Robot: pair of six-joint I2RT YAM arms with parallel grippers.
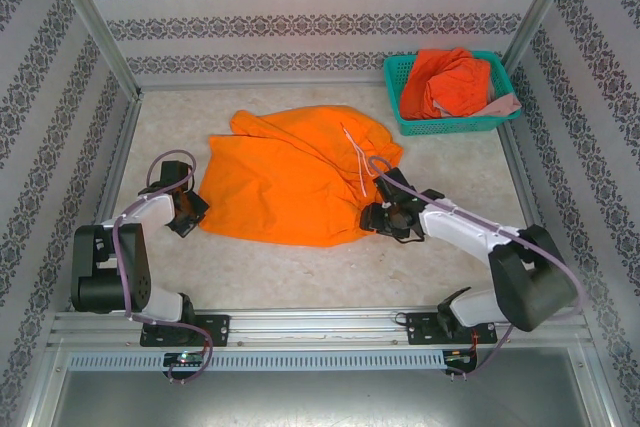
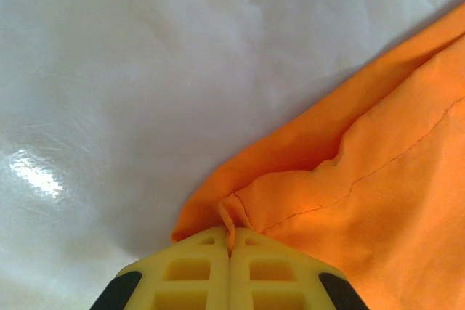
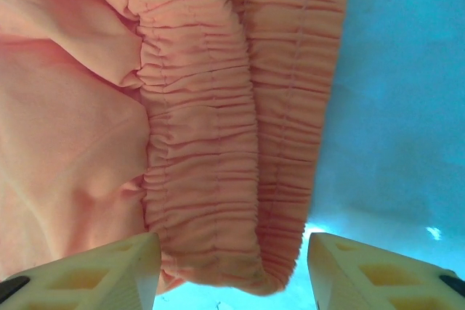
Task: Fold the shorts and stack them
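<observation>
Yellow-orange shorts [image 1: 280, 187] lie spread across the middle of the table, with a white cord [image 1: 353, 157] near their gathered waist. My left gripper [image 1: 190, 209] sits at their lower left corner. In the left wrist view it [image 2: 231, 236] is shut on a pinched fold of the hem of the shorts [image 2: 378, 179]. My right gripper [image 1: 385, 215] is at the waist end on the right. Its fingers [image 3: 138, 255] stand open on either side of the gathered waistband [image 3: 203, 143], with a gap showing on both sides.
A teal mesh basket [image 1: 392, 72] stands at the back right. It holds red-orange shorts [image 1: 445, 82], and dusty pink shorts [image 1: 503, 105] hang over its right rim. Patterned walls and metal posts close in the table on three sides.
</observation>
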